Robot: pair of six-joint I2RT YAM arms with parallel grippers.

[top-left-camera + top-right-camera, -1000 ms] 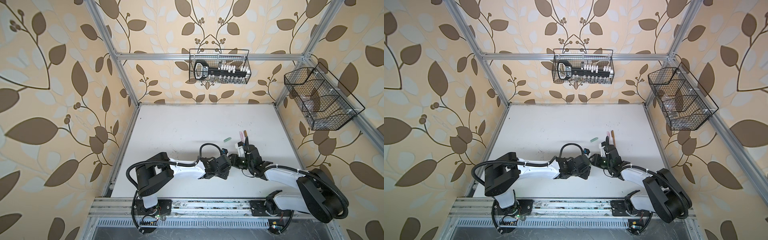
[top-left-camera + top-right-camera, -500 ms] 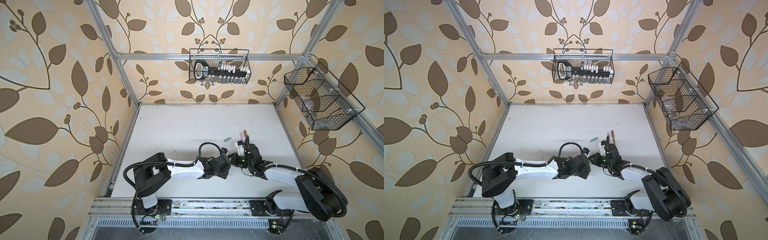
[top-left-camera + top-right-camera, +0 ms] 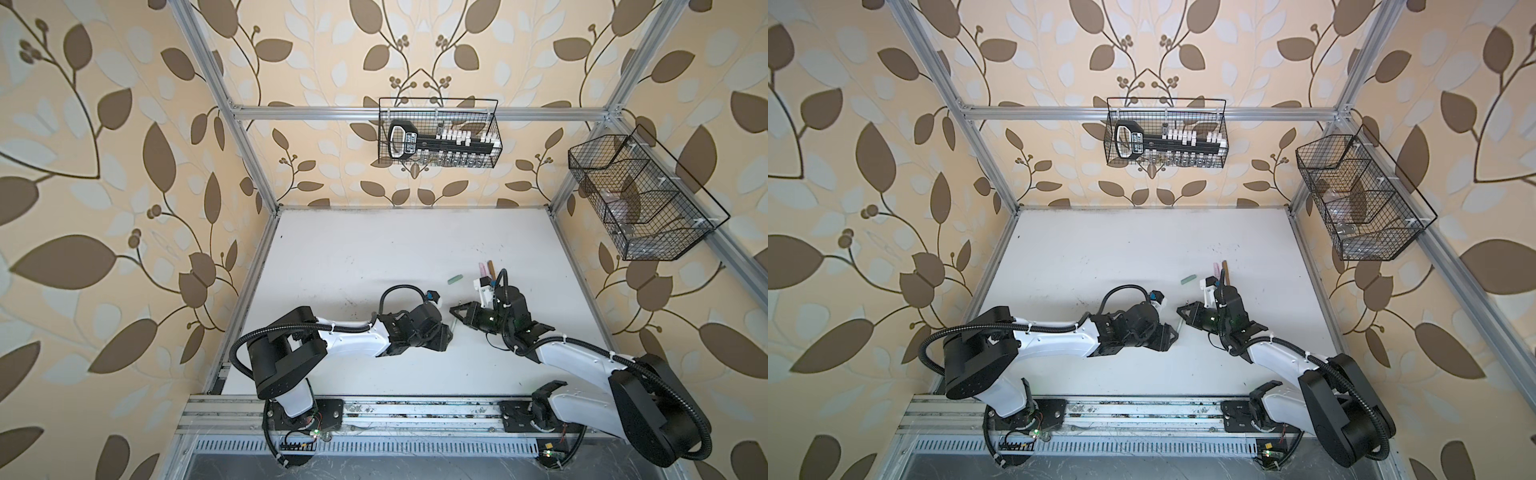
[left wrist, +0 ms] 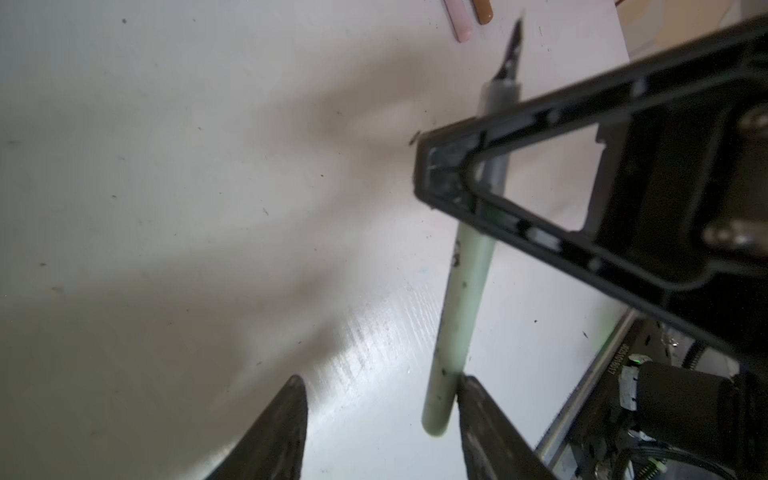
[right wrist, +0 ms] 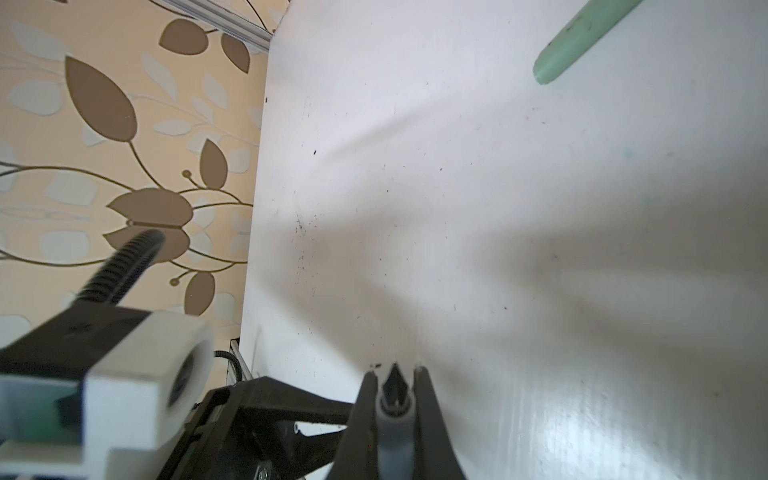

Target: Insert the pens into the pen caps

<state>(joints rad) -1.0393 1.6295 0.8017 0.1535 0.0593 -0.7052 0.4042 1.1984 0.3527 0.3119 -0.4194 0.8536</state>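
L gripper (image 4: 380,380): fingers apart, clamping nothing; back end of green pen (image 4: 465,291) sits against one finger (image 4: 482,415).
R gripper (image 5: 395,372): closed on green pen, just behind its dark tip.
L wrist only: whole pen barrel, passing thru R gripper's fingers; ends of pink pen (image 4: 457,18) + brown pen (image 4: 482,10) beyond.
R wrist only: pen tip between the closed fingers; green cap (image 5: 582,37) farther out on table (image 3: 374,249), apart from pen.
Top views only: back basket (image 3: 494,124), side basket (image 3: 656,245) on the walls.
Vs 1 s ago: grippers were bunched together; now a slim gap.
Count: 3 pens, 1 loose cap, 2 grippers, 2 baskets.
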